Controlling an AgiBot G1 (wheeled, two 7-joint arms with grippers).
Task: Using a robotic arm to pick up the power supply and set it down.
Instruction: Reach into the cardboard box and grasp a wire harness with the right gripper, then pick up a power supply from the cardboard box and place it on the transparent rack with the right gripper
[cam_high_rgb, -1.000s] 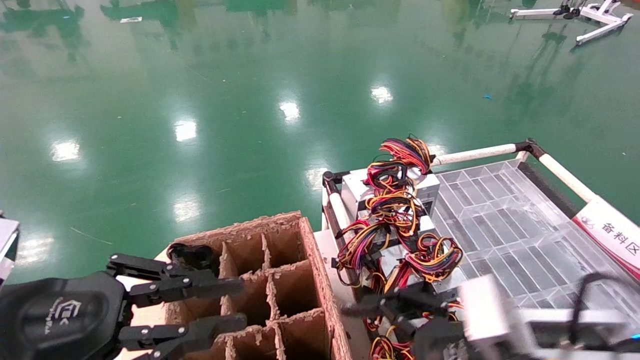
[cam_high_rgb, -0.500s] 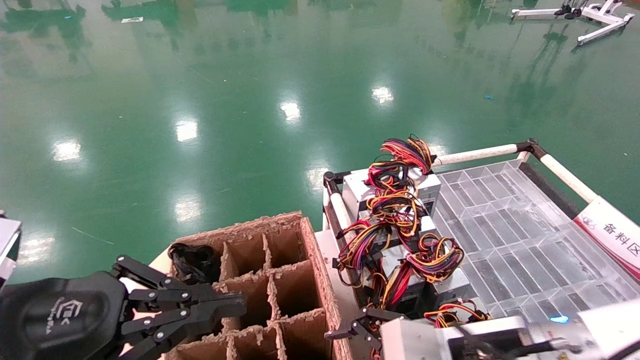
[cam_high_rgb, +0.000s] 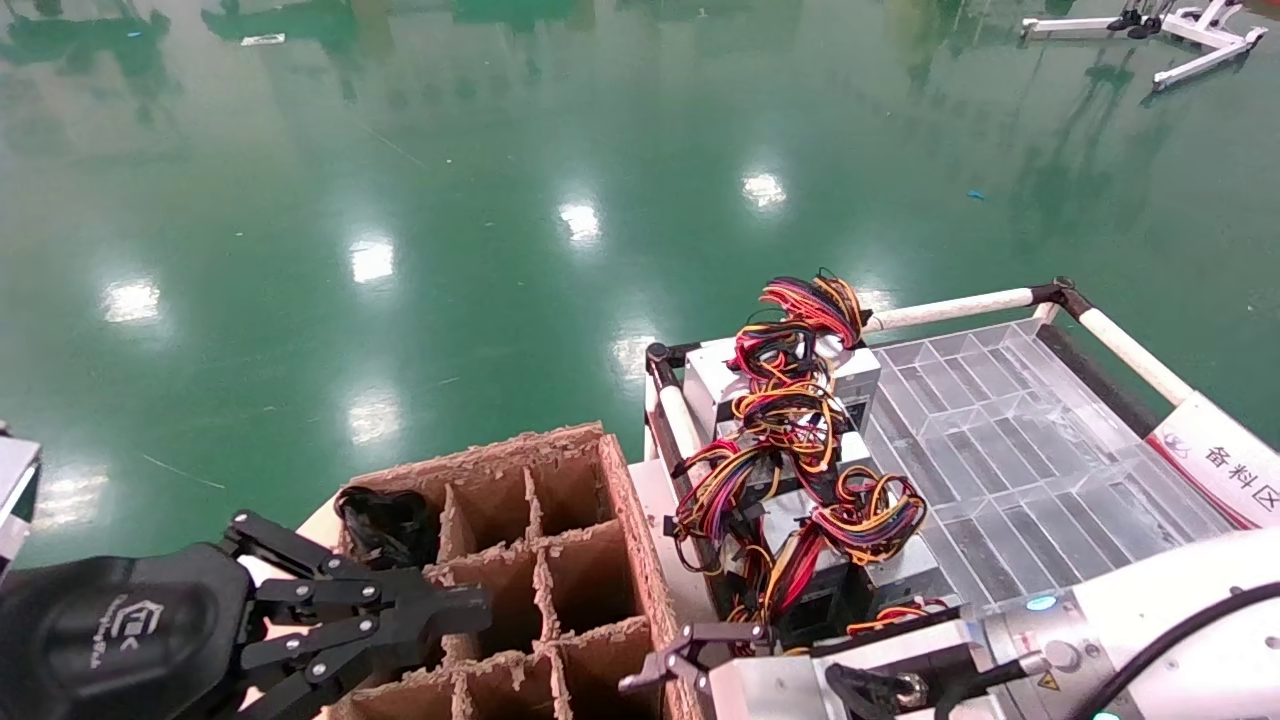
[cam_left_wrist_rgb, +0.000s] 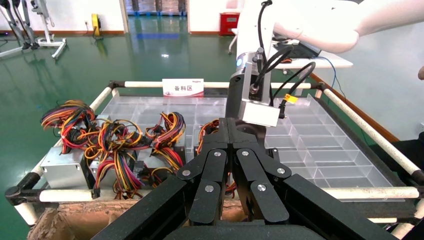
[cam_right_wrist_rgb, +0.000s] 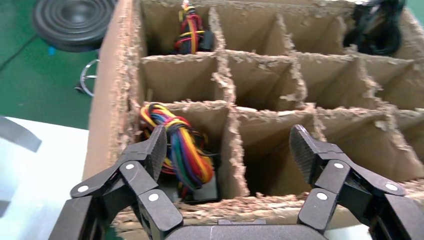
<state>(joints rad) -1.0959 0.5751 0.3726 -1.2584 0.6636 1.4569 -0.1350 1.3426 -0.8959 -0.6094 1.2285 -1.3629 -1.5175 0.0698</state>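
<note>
Brown cardboard box (cam_high_rgb: 560, 560) with grid dividers sits near centre-left. Far-left cell holds a black coiled bundle (cam_high_rgb: 385, 520). In the right wrist view, one cell near the box's edge holds a power supply (cam_right_wrist_rgb: 182, 155) with a looped red, yellow, blue and black wire bundle on top; another cell along the same edge holds a smaller red-yellow wire bundle (cam_right_wrist_rgb: 192, 35). Other visible cells look bare.

To the right, a clear plastic tray (cam_high_rgb: 1030, 470) with ribbed compartments sits inside a white-tube frame (cam_high_rgb: 950, 308). A row of silver-grey power supplies (cam_high_rgb: 790, 440) with tangled wires runs near-to-far along the tray's left side; the rest of the tray is bare. A white sign (cam_high_rgb: 1225, 465) stands on the right rail.

Right gripper (cam_right_wrist_rgb: 227, 150) hovers over the box, fingers spread wide, holding nothing, above the cell with the power supply and the cell beside it. Left gripper (cam_high_rgb: 470, 610) rests over the near-left part of the box, fingers pressed together, gripping nothing.

Versus a second ago: the right arm (cam_high_rgb: 1000, 650) has swung from the near end of the tray row leftward toward the box; the left gripper's fingers, then apart, have closed.
</note>
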